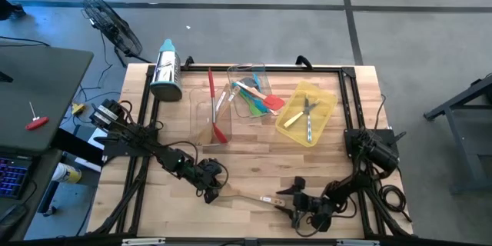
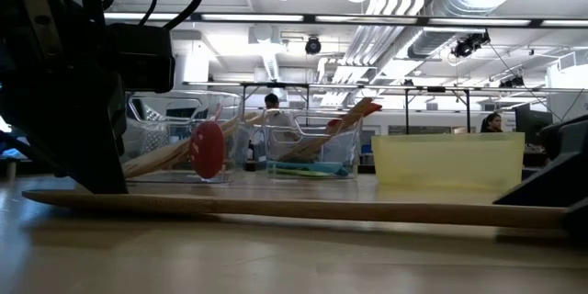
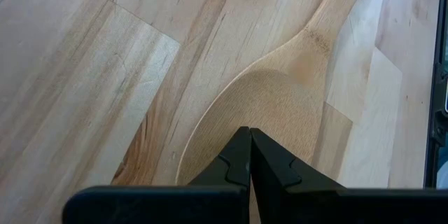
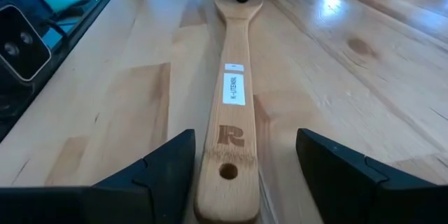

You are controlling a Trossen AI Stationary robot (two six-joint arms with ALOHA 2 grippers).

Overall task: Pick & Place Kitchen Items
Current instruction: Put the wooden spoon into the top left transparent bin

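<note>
Smooth wooden spoon [image 4: 231,122] (flat, holed handle) between wide right gripper [image 4: 245,175]; left gripper [image 3: 250,155] closed on bowl.

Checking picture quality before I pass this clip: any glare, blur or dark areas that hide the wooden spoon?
High view: evenly lit, the wooden spoon small but clear. Low view: bright ceiling lights behind, the near arm a dark blurred silhouette. Left wrist view: the left gripper, shut, covers part of the bowl. Right wrist view: glare on the table, handle sharp between the right gripper's open fingers.
</note>
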